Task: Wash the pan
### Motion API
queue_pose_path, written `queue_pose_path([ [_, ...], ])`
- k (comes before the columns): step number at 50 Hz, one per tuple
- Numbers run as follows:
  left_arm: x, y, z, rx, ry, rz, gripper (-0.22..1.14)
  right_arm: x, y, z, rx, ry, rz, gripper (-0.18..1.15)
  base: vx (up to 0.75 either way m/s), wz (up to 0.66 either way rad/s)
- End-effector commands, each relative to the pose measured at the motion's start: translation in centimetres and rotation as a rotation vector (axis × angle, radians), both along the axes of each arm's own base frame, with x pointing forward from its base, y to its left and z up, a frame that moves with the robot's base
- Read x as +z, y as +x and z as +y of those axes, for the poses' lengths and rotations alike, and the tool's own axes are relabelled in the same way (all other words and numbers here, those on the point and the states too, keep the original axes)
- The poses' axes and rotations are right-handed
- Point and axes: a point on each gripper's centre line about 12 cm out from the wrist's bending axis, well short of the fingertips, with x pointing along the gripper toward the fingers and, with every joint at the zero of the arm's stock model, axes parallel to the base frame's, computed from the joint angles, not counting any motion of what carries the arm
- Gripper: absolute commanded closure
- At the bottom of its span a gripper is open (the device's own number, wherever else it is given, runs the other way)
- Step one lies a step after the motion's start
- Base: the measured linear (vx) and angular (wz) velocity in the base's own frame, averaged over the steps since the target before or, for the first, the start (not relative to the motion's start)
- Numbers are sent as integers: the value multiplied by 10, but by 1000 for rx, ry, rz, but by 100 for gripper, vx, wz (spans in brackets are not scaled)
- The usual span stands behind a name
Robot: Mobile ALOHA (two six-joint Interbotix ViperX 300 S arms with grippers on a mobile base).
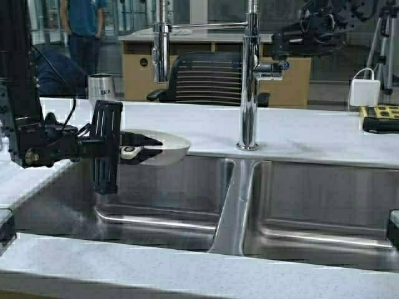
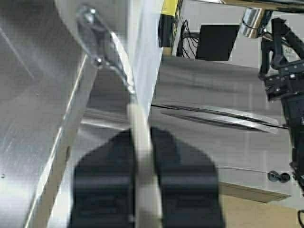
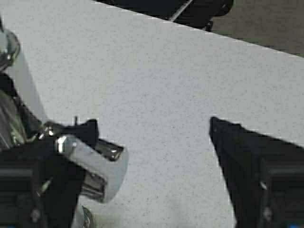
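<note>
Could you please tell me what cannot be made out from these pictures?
- Inside of the pan: the high view sees it side-on and the left wrist view edge-on, so clean or dirty is unclear.
- Its handle: mostly covered by the left tool clamped on it.
- Right tool: open beside the faucet lever; contact is unclear.
- Sink drains: hidden behind the front counter.

1. A black mesh office chair (image 1: 202,78) stands behind the white speckled desk (image 1: 312,131).
2. A wooden cabinet (image 1: 140,75) sits farther back.
3. A person (image 1: 83,28) stands at far left.
</note>
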Motion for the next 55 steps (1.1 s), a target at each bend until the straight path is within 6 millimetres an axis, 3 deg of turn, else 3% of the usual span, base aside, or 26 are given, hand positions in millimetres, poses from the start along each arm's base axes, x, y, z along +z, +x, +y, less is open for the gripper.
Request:
queue_pose_path([
  [1, 9, 3, -2, -6, -11, -45, 89, 24, 8, -11, -32, 34, -54, -5, 0, 0],
  [27, 9, 4, -2, -6, -11, -48, 89, 18, 8, -57, -214, 206, 27, -5, 0, 0],
  [39, 4, 5, -2, -5, -6, -45, 89, 27, -3, -53, -201, 210, 7, -5, 0, 0],
  [55, -8, 2, -2, -8, -27, -55, 89, 57, -39, -51, -178, 220, -77, -5, 0, 0],
])
